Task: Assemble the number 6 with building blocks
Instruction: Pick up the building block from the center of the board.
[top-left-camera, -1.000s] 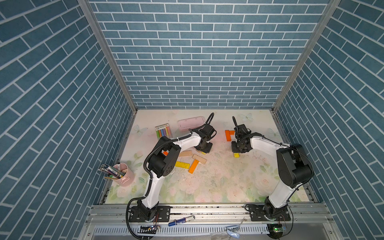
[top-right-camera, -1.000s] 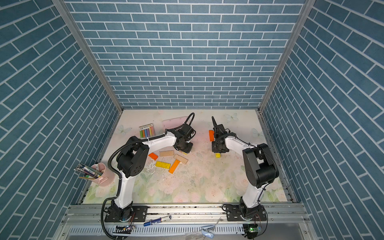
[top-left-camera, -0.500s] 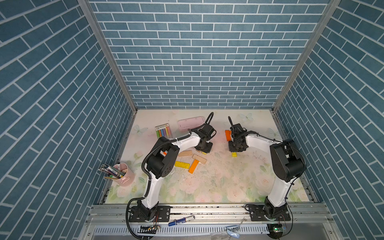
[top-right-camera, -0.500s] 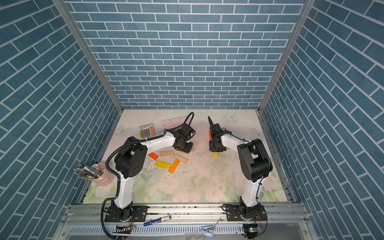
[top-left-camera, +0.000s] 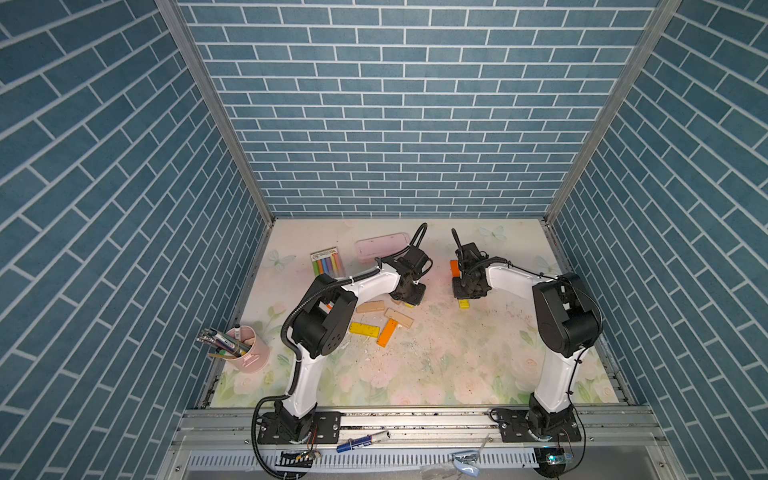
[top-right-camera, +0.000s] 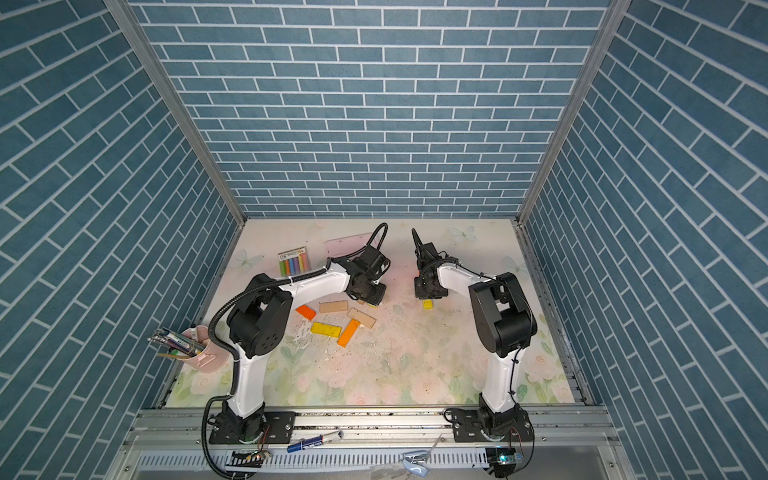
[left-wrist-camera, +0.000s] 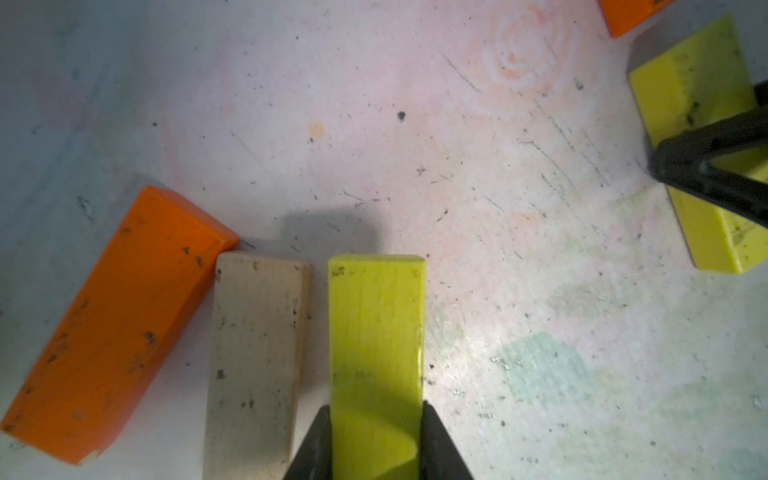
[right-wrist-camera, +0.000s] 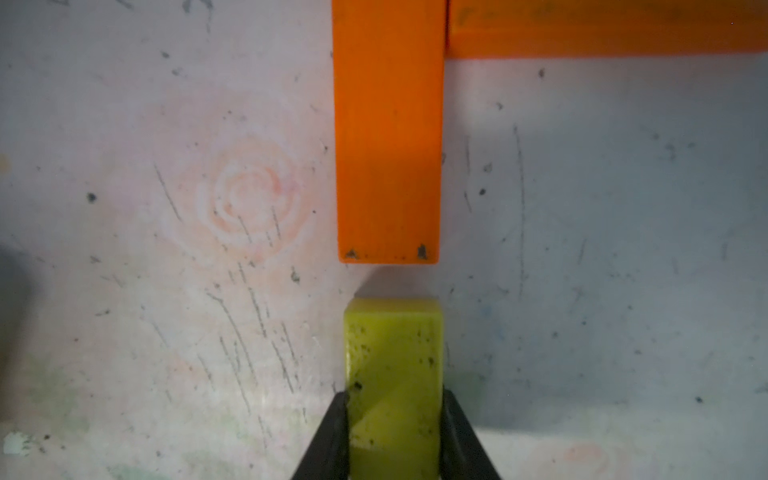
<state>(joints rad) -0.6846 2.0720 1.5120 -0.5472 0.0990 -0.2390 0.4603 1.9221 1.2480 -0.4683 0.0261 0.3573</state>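
Table (top-left-camera: 457, 374): floral mat, lying under both grippers.
L arm (top-left-camera: 374, 284): reaching fwd, wrist pointing down at the mat.
R arm (top-left-camera: 509, 276): doing the same, alongside.
Pink case (top-left-camera: 382, 246): lying beyond the L jaws, well apart.
Chalk pack (top-left-camera: 327, 262): lying near the case, also well apart from the jaws.
Loose bars (top-left-camera: 364, 329): tan, yellow & orange, lying behind the L jaws, twd the arm bases.
L gripper (left-wrist-camera: 376, 415): jaws pinching L yellow bar (left-wrist-camera: 376, 332) by its long sides, bar sticking out past the tips.
Tan bar (left-wrist-camera: 255, 361): lying just beside the L jaws, parallel to the held bar, small gap.
Slanted orange bar (left-wrist-camera: 116, 324): lying beyond the tan one, corner touching it.
R gripper (right-wrist-camera: 392, 415): jaws pinching R yellow bar (right-wrist-camera: 392, 353).
Orange bar (right-wrist-camera: 388, 124): lying straight ahead of the R jaws, in line w/ the held bar, narrow gap.
Crossing orange bar (right-wrist-camera: 602, 37): butting the far end at a right angle, making a corner of the 6.
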